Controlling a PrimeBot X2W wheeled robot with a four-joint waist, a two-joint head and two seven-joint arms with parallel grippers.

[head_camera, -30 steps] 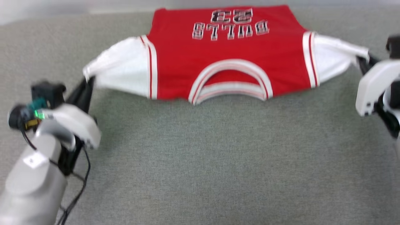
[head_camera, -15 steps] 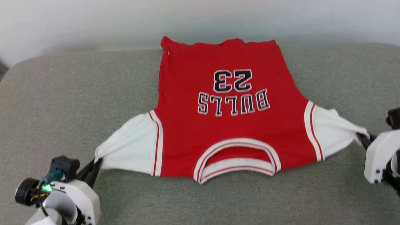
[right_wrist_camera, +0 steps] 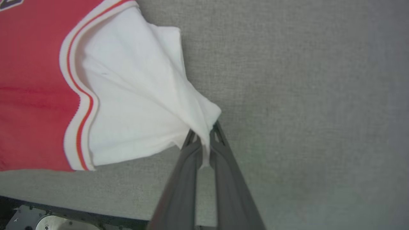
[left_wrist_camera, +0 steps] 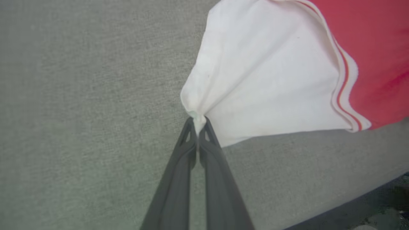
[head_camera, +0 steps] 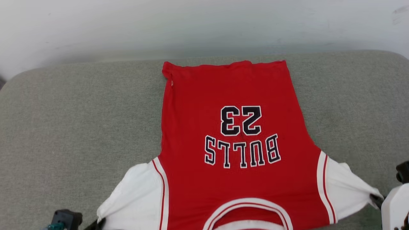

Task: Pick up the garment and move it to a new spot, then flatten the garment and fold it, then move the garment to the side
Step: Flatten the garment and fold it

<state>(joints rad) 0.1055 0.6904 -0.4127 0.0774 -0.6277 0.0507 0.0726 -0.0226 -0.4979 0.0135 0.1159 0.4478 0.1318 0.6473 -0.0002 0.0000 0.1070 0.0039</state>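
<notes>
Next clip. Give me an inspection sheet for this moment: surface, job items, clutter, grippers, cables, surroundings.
Surface: grey fabric cushion, even, no stains seen.
Job's things: the garment, red, chest side up, collar toward the robot, hem at the far side; the far-left hem corner is slightly curled.
Clutter: nothing seen.
Grippers: left gripper shut on the tip of the left-side sleeve; right gripper shut on the tip of the right-side sleeve; both white sleeves are drawn outward into a point.
Cables: nothing seen.
Surroundings: pale wall behind the cushion.
</notes>
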